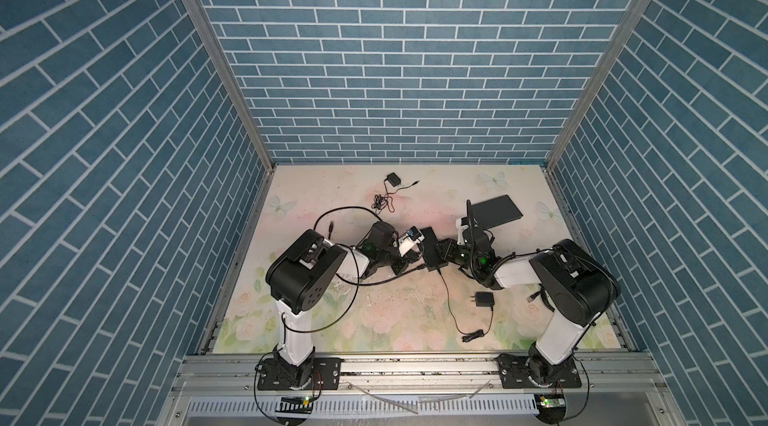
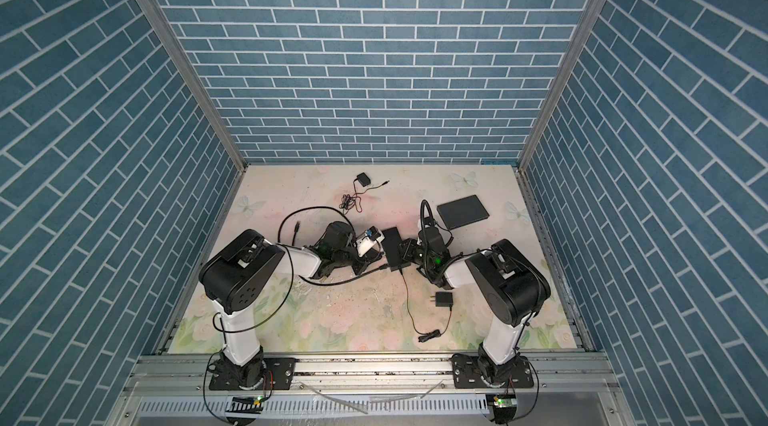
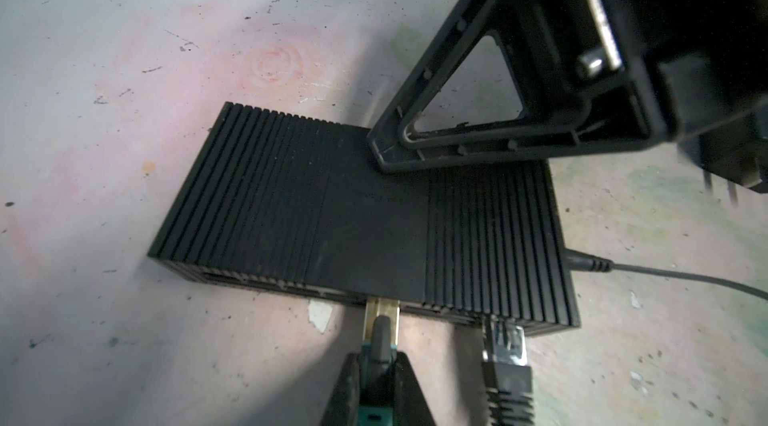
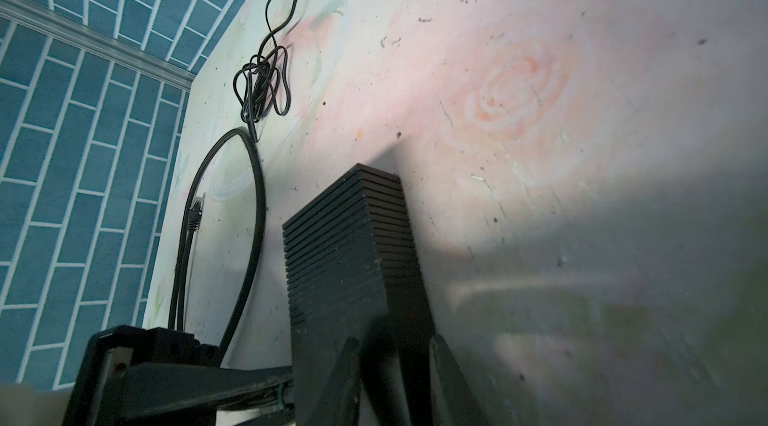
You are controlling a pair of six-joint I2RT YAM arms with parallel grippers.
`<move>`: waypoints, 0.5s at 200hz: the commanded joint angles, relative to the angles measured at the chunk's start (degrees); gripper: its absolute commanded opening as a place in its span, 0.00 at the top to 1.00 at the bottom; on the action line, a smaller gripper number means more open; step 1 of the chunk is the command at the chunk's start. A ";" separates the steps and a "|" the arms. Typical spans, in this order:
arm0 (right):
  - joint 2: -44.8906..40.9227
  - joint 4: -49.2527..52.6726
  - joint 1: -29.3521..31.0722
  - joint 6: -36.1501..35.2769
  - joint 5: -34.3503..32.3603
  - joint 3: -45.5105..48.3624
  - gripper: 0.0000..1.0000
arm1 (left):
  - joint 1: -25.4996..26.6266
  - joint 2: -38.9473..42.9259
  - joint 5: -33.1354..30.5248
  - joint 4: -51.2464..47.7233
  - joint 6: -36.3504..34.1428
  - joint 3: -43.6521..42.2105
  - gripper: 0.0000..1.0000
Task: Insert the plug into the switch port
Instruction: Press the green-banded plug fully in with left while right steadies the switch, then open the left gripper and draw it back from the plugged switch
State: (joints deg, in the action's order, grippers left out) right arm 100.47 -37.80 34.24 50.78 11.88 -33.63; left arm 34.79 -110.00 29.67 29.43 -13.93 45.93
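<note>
The switch (image 3: 365, 212) is a black ribbed box lying flat mid-table in both top views (image 1: 430, 249) (image 2: 394, 249). My left gripper (image 3: 380, 365) is shut on the plug (image 3: 381, 314), a clear gold-tipped connector. The plug's tip sits in the mouth of a middle port on the switch's front face. In the top views the left gripper (image 1: 417, 252) (image 2: 381, 251) stands on the switch's left side. My right gripper (image 4: 395, 341) (image 1: 442, 251) straddles the switch's (image 4: 332, 262) rear edge. One of its fingers (image 3: 415, 145) rests on the top.
A second black plug (image 3: 505, 345) sits in a port beside mine, and a power lead (image 3: 590, 265) enters the switch's end. A flat black box (image 1: 496, 212), two wall adapters (image 1: 484, 300) (image 1: 392, 178) and a loose cable end (image 1: 331, 228) lie around.
</note>
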 commanded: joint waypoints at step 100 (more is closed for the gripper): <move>-7.85 38.93 -5.77 -8.58 8.20 -11.45 0.55 | 1.98 6.51 -0.38 -7.64 -3.77 1.31 0.61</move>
State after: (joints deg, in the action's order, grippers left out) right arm 92.47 -6.92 31.18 47.31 18.52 -40.47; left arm 36.60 -107.74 29.65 25.06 -16.12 47.00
